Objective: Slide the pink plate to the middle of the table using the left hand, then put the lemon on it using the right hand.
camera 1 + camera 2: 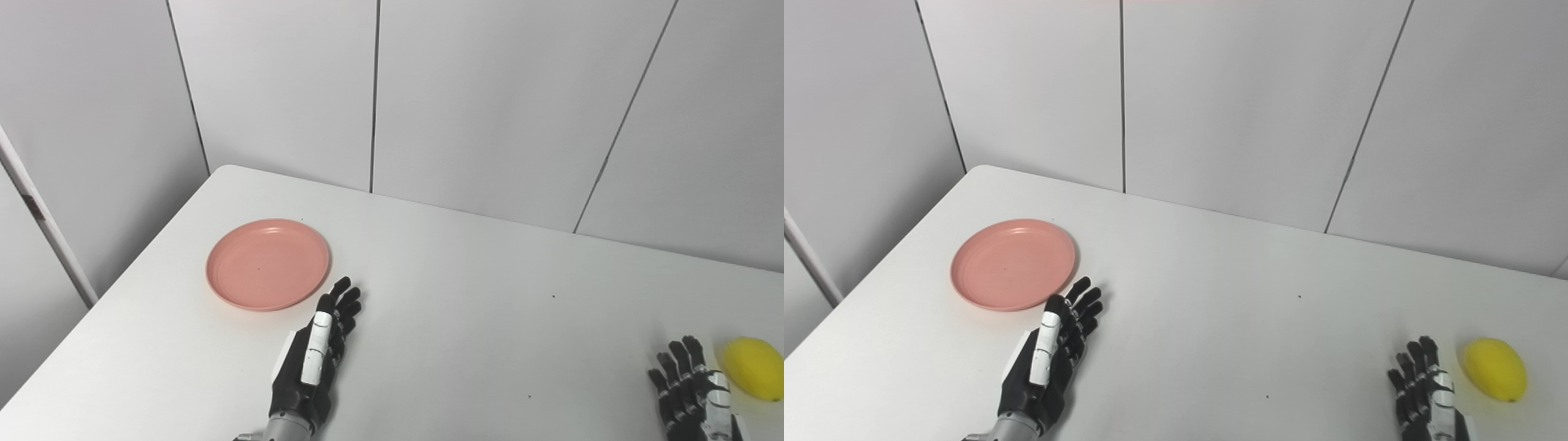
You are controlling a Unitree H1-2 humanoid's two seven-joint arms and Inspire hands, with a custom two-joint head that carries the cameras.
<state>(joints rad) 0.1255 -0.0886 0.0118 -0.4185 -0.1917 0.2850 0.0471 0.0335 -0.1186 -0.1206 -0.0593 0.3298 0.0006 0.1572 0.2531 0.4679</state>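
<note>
Pink plate (267,264) sits left on the tabletop (465,294), unmoved as we judge | left robot hand (318,355) just beside it, fingers apart, empty | lemon (1496,369) far right, not yet placed | right robot hand (1424,389) cut off by frame edge, probably open and empty

You face white worktop (465,318), rounded far-left corner, few tiny dark specks (553,296) on surface. Behind it, pale grey wall panels (1237,104) split by thin dark seams. White slanted post (46,223) stands at left edge.
</note>
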